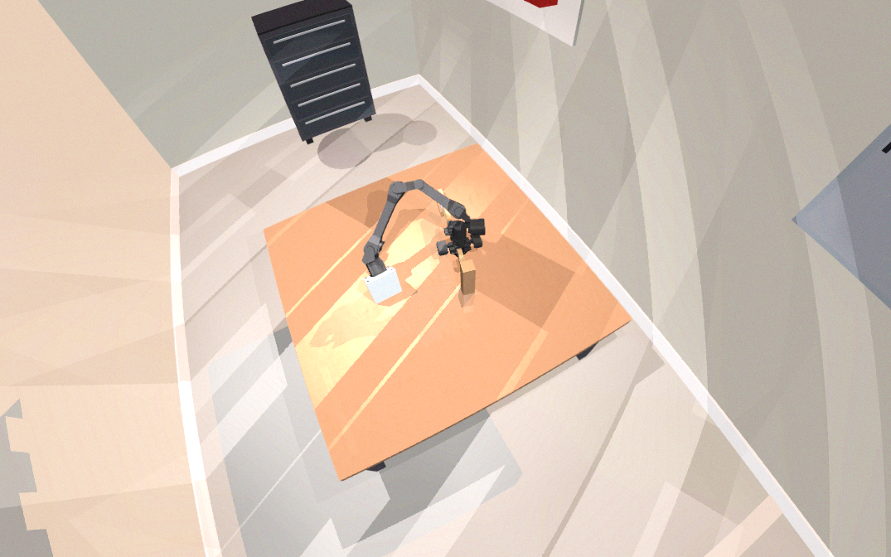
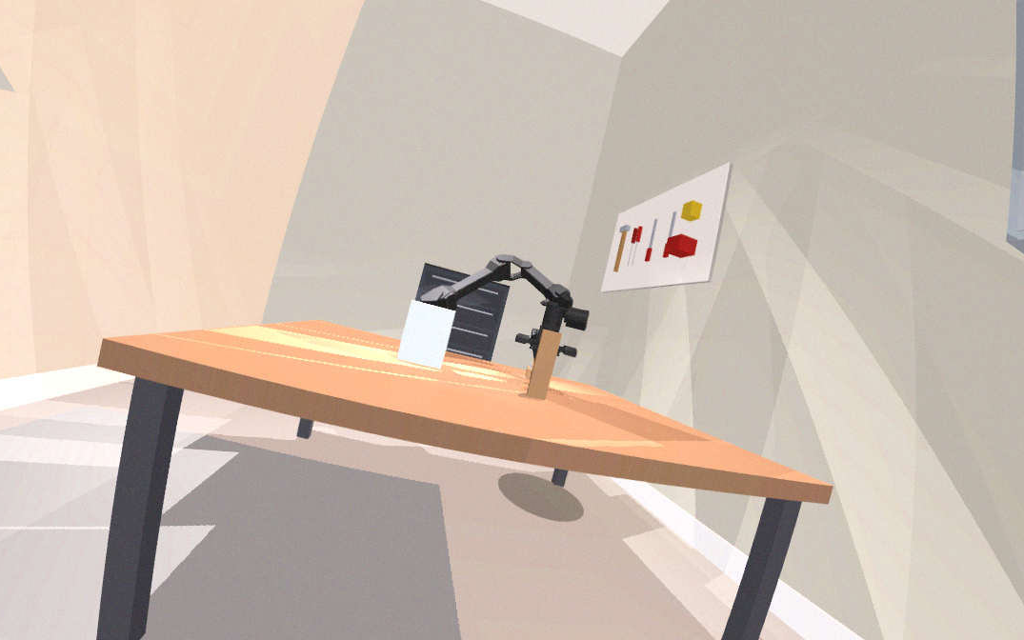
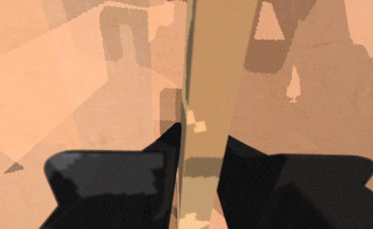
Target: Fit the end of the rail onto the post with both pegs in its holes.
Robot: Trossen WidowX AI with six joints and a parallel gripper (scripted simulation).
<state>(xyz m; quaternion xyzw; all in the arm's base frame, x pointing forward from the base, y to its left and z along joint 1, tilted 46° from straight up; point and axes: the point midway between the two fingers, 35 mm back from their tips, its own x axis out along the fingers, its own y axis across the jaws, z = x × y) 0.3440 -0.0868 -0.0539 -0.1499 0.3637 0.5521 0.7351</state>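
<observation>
The long wooden rail point(image 3: 221, 51) runs up through the wrist view between the two black fingers. My gripper point(image 3: 191, 128) is shut on it. In the top view a short piece of the rail point(image 1: 460, 256) shows below the fingers, close to the upper part of the upright wooden post point(image 1: 467, 280) point(image 2: 544, 367). I cannot tell whether the rail's end touches the post. The pegs and holes are not visible. The rail's far part shows only as a thin strip behind the arm. The footboard block and its bracket cannot be made out, so the rail's level is unclear.
The arm's white base point(image 1: 384, 285) point(image 2: 426, 333) stands on the wooden table point(image 1: 421, 387) point(image 2: 300, 397), left of the post. The arm arches over the table to the rail. A dark drawer cabinet point(image 1: 317, 75) point(image 2: 477, 317) stands on the floor behind the table.
</observation>
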